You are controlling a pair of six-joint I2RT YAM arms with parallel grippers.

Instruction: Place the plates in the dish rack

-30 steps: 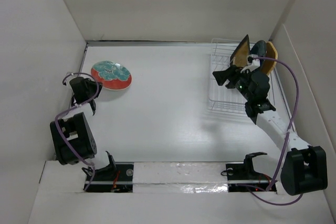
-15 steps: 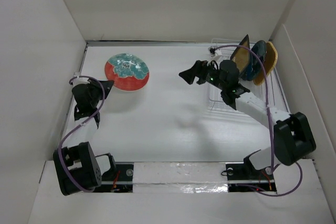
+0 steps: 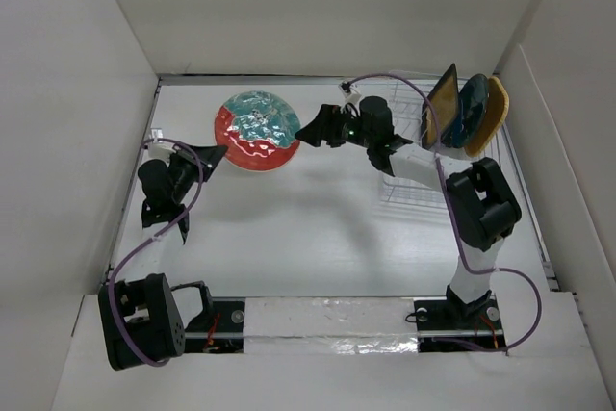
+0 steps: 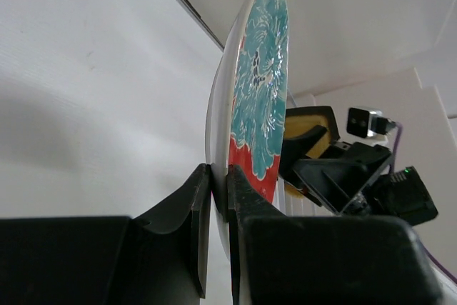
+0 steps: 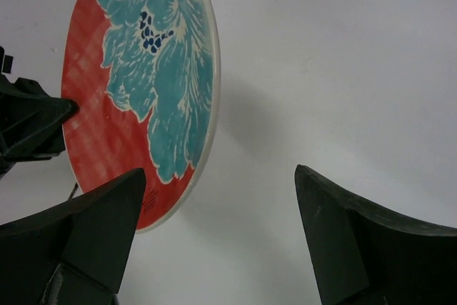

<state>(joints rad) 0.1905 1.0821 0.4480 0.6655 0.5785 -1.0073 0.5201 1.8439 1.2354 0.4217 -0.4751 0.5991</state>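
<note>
Jaws of the left gripper (image 4: 218,176) clamp the rim of the red-rimmed floral plate (image 4: 260,76), held near the far edge of the table (image 3: 318,228), left of centre. The right gripper (image 3: 306,132), spread wide, faces it. Only the overhead view shows three plates (image 3: 472,108) standing in the dish rack (image 3: 409,185) at the far right corner.

The dish rack (image 3: 409,188) stood in the table's (image 3: 289,238) far right corner, with three plates (image 3: 470,105) upright at its far end. Left of it, near the far edge, the round plate (image 3: 257,130) sat between the left gripper (image 3: 216,151) and the right gripper (image 3: 314,132).
</note>
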